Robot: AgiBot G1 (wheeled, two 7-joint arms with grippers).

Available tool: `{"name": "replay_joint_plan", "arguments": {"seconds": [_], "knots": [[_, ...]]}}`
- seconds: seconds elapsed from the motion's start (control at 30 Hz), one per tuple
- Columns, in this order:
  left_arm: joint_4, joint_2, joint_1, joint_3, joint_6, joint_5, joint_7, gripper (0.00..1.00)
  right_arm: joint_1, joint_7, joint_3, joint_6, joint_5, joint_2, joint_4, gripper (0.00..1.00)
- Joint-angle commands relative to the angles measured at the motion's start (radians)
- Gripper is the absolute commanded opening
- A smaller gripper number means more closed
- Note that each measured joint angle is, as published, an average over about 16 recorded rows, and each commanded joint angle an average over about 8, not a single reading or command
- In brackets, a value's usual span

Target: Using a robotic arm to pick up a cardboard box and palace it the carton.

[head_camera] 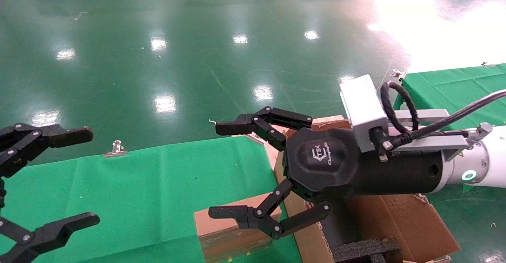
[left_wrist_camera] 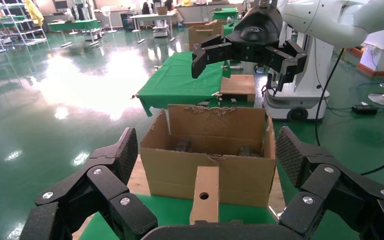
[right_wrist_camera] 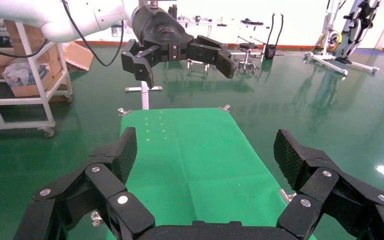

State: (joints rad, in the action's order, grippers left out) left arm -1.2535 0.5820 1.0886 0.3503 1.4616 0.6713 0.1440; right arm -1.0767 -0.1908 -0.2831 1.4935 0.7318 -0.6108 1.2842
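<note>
The small brown cardboard box lies on the green-covered table, close beside the carton's left wall. In the left wrist view its end with the round hole faces me. The large carton with torn flaps and black foam inside stands at the table's right end, and also shows in the left wrist view. My right gripper, on the white arm with the teal ring, is open and empty, hovering above the box and the carton's left edge. My left gripper is open and empty at the far left.
The green cloth table spreads between the two grippers, with a metal clip on its far edge. A second green table stands at the back right. Glossy green floor lies beyond. A white wheeled base stands behind the carton.
</note>
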Motion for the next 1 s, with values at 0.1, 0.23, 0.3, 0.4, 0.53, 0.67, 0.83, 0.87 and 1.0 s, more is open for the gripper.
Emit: {"name": "replay_joint_plan", "arguments": {"seconds": [0.1,0.23,0.3,0.4,0.53,0.67,0.83,0.87,1.0], "knots": [[0.0,0.0,0.0,0.0,0.0,0.0,0.0,1.0,0.0,0.0,0.0,0.0,0.0,0.0,0.0,1.0],[0.0,0.0,0.0,0.0,0.0,0.0,0.0,1.0,0.0,0.0,0.0,0.0,0.0,0.0,0.0,1.0],[0.0,0.0,0.0,0.0,0.0,0.0,0.0,1.0,0.0,0.0,0.0,0.0,0.0,0.0,0.0,1.0],[0.0,0.0,0.0,0.0,0.0,0.0,0.0,0.93,0.0,0.0,0.0,0.0,0.0,0.0,0.0,1.0],[0.0,0.0,0.0,0.0,0.0,0.0,0.0,0.43,0.0,0.0,0.0,0.0,0.0,0.0,0.0,1.0],[0.0,0.0,0.0,0.0,0.0,0.0,0.0,0.0,0.0,0.0,0.0,0.0,0.0,0.0,0.0,1.0],[0.0,0.0,0.0,0.0,0.0,0.0,0.0,0.0,0.0,0.001,-0.001,0.001,0.001,-0.001,-0.002,1.0],[0.0,0.0,0.0,0.0,0.0,0.0,0.0,0.0,-0.001,0.001,-0.003,0.004,0.004,-0.002,-0.003,1.0],[0.0,0.0,0.0,0.0,0.0,0.0,0.0,0.0,-0.022,-0.009,-0.026,0.018,0.04,-0.007,-0.018,1.0]]}}
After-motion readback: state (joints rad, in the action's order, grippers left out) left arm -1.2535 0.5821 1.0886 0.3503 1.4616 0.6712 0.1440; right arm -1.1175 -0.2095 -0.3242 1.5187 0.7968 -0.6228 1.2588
